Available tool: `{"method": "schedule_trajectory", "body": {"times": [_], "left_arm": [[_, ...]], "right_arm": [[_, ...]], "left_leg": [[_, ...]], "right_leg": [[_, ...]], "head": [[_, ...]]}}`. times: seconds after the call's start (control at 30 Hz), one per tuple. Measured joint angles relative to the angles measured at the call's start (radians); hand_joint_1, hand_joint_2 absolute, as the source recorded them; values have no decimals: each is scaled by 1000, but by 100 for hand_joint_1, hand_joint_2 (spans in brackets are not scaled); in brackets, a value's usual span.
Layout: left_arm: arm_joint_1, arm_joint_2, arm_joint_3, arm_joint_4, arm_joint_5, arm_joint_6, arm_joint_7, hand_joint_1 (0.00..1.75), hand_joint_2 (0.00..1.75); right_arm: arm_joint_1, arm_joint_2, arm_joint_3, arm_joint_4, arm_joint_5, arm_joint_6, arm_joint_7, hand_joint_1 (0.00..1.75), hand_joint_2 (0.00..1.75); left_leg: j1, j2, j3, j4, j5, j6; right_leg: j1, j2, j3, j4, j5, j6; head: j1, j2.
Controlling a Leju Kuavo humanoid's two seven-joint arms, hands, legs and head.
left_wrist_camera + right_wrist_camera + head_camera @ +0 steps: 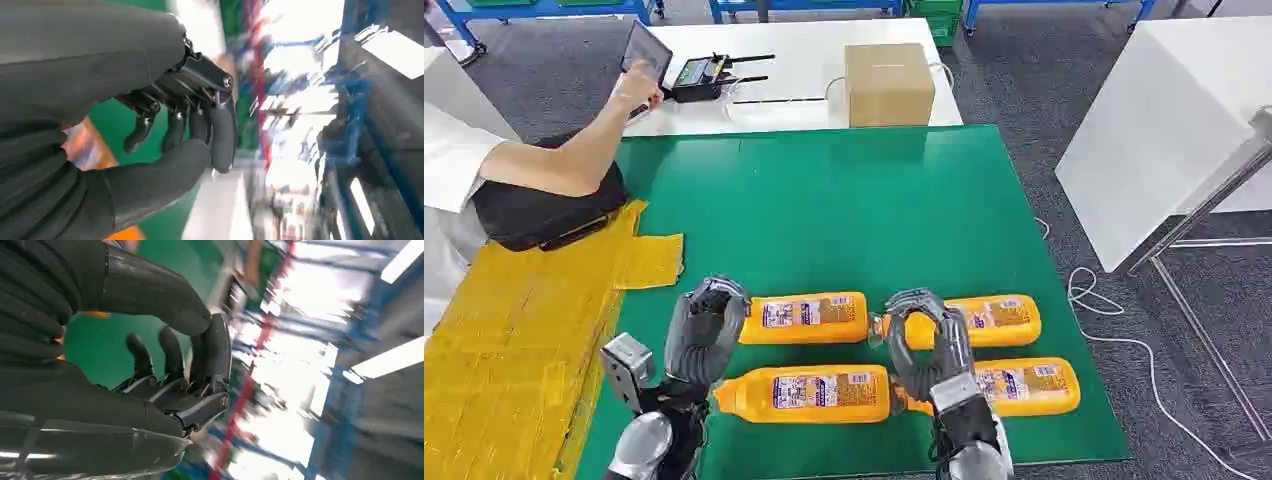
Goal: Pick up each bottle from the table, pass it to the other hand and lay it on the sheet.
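Four orange bottles lie in two rows of two on the green tabletop (844, 200). Left hand (704, 330) and right hand (929, 340) both hover above them, fingers curled, holding nothing.

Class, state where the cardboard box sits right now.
In the head view, the cardboard box stands on the white table just beyond the far edge of the green mat, right of the black device.

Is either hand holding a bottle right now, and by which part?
Nothing is held. The left hand and right hand hover with fingers curled around nothing; all four bottles lie on the green mat.
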Motion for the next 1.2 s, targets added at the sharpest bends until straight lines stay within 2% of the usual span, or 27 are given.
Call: {"method": "schedule_trajectory", "body": {"times": [0.03, 0.1, 0.27, 0.7, 0.73, 0.9, 0.93, 1.0, 1.2], "left_arm": [[28, 2, -3, -45, -51, 75, -48, 175, 175], [66, 9, -12, -113, -75, 126, -60, 175, 175], [95, 22, -24, -183, -89, 148, -55, 175, 175], [96, 25, -26, -191, -89, 149, -55, 175, 175], [96, 25, -26, -192, -89, 149, -55, 0, 175], [101, 32, -30, -211, -91, 158, -55, 0, 175], [100, 35, -31, -218, -73, 161, -53, 0, 175], [99, 35, -29, -218, -52, 151, -52, 0, 175], [93, 35, -28, -218, -52, 147, -52, 0, 175]], "right_arm": [[30, -3, -1, -36, -2, -32, -40, 175, 175], [75, -12, -1, -91, -6, -46, -55, 175, 175], [99, -24, 0, -149, -6, -47, -55, 175, 175], [100, -26, 0, -154, -4, -48, -56, 175, 175], [100, -26, 0, -155, -4, -48, -56, 0, 175], [100, -29, 0, -175, -2, -49, -61, 0, 175], [98, -32, 0, -182, 72, -76, -32, 0, 175], [33, -68, 11, -132, 394, -127, 149, 0, 175], [-17, -87, 27, -83, 443, -129, 179, 0, 175]], "left_leg": [[0, 0, 0, 0, 0, 0], [0, 0, -2, 0, -1, 0], [0, 0, -2, 0, -1, 1], [0, 0, -2, 0, -1, 1], [0, 0, -2, 0, -1, 1], [0, 0, 0, 0, -1, 1], [0, 0, -1, 0, -1, 1], [0, 0, -1, 0, -1, 1], [0, 0, -1, 0, -1, 1]], "right_leg": [[0, 0, 0, 0, -1, 0], [0, 0, -1, 0, -1, 0], [-1, 0, -2, 0, -1, 0], [-1, 0, -1, 0, -1, 0], [-1, 0, -1, -1, -1, 0], [-1, 0, 0, 0, -1, 0], [0, 0, 0, 0, -1, 0], [-1, 0, 0, 0, -1, 0], [-1, 0, 0, 0, -1, 0]], "head": [[-1, 0], [0, 0], [0, 0], [0, 0], [0, 0], [0, 0], [0, 0], [0, 0], [0, 0]]}}
